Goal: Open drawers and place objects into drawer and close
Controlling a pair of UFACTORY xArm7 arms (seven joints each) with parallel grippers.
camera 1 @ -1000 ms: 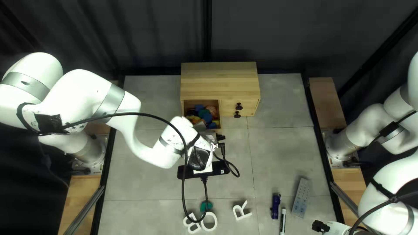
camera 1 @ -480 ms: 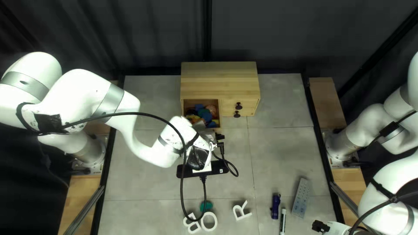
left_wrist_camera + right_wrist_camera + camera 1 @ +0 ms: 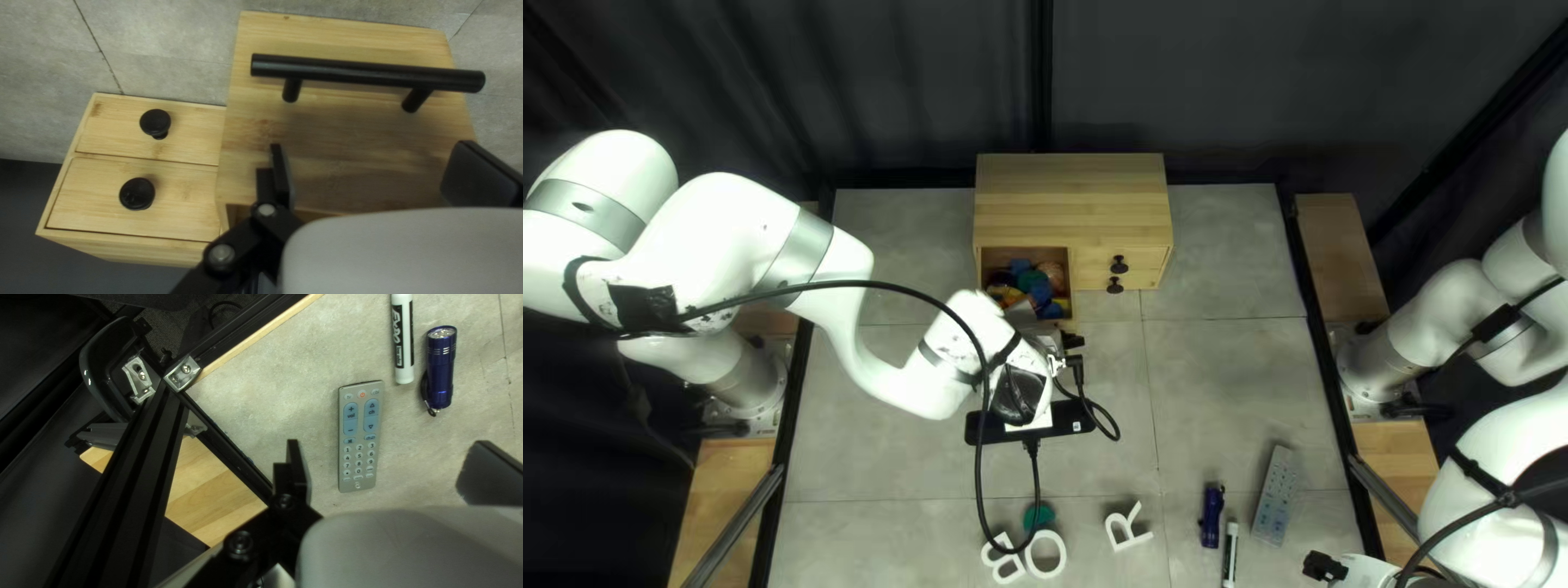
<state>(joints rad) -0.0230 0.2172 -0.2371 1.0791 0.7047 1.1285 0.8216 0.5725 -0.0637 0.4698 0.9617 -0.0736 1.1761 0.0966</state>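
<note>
My left gripper (image 3: 1046, 344) is by the open drawer (image 3: 1073, 325) of the wooden cabinet (image 3: 1073, 201); colourful objects (image 3: 1032, 281) lie inside. In the left wrist view, my left gripper (image 3: 378, 177) stands open over the drawer's front panel (image 3: 348, 141), nothing between its fingers, with the black bar handle (image 3: 365, 72) ahead. Two knobbed drawers (image 3: 147, 128) beside it are shut. My right gripper (image 3: 1363, 572), at the bottom edge, is partly cut off; in the right wrist view, my right gripper (image 3: 389, 473) is open above the table, with the remote (image 3: 359, 436) ahead.
The flashlight (image 3: 1211, 516) and marker (image 3: 1231, 553) lie left of the remote. White letters B (image 3: 1002, 559), O (image 3: 1046, 554) and R (image 3: 1125, 527) and a teal piece (image 3: 1039, 515) lie near the front. A cable (image 3: 978, 457) loops from my left arm.
</note>
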